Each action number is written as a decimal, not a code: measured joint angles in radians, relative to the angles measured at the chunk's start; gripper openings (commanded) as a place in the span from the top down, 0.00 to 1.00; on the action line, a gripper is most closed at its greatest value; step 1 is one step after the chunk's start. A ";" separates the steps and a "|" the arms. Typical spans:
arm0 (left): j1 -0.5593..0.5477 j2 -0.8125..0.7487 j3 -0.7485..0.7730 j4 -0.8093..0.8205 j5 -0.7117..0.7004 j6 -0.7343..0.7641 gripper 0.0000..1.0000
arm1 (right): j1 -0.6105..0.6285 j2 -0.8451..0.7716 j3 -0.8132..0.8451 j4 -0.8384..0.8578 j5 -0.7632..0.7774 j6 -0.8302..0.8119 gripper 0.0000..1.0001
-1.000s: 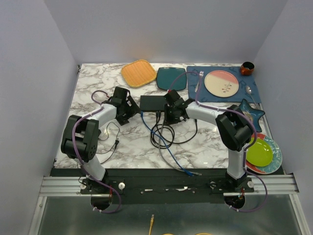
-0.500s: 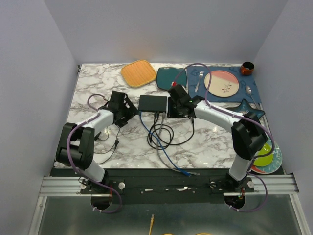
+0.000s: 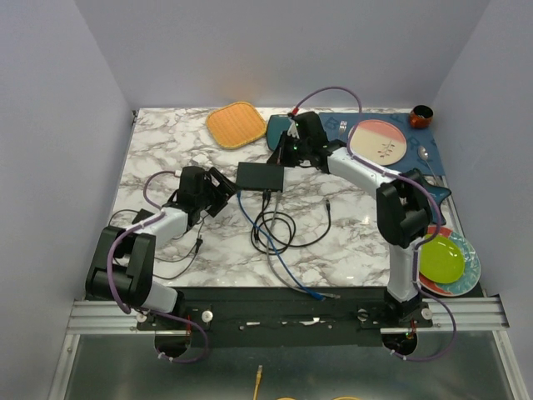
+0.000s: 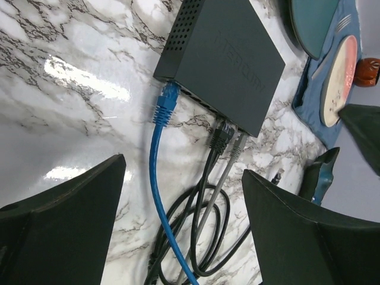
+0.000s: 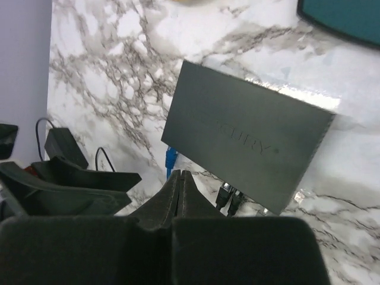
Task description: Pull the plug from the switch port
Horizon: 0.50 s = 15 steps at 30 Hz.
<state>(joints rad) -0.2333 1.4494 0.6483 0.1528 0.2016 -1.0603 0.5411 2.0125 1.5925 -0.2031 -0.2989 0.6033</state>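
Note:
The switch (image 3: 260, 175) is a flat matte-black box in the middle of the marble table. A blue plug (image 3: 241, 193) sits in its left port. A black plug (image 3: 266, 194) and a grey plug sit in ports to its right. My left gripper (image 3: 221, 189) is open and empty, just left of the blue plug. The left wrist view shows the switch (image 4: 225, 53), the blue plug (image 4: 164, 104), the black plug (image 4: 221, 135), the grey plug (image 4: 237, 142) and my open left gripper (image 4: 183, 169). My right gripper (image 3: 284, 153) is shut and empty above the switch's far right corner; its wrist view shows it (image 5: 180, 174) over the switch (image 5: 246, 139).
A coil of black cables (image 3: 279, 229) lies in front of the switch, and the blue cable ends near the front edge (image 3: 331, 294). An orange mat (image 3: 236, 124) and a teal plate (image 3: 281, 133) stand behind. A blue placemat with a pink plate (image 3: 377, 142) lies at the back right. Stacked plates (image 3: 441, 258) sit at the right.
My right gripper has moved from the switch's near right side up and over to its far right corner. My left gripper has risen a little. The switch has not moved.

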 measured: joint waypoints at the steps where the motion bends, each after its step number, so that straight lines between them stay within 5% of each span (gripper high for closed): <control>1: 0.000 -0.011 -0.010 0.006 0.000 -0.001 0.15 | 0.000 0.018 0.000 0.009 -0.028 0.006 0.99; 8: 0.000 -0.006 -0.013 0.061 -0.005 -0.029 0.49 | -0.006 0.149 -0.006 0.162 -0.264 0.092 0.99; 15: 0.000 0.082 0.019 0.087 -0.006 -0.053 0.32 | -0.040 0.180 -0.025 0.256 -0.357 0.151 0.99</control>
<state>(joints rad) -0.2329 1.5314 0.6678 0.2394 0.1951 -1.1130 0.5011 2.1929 1.5673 0.0532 -0.6559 0.7547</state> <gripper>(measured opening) 0.599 0.012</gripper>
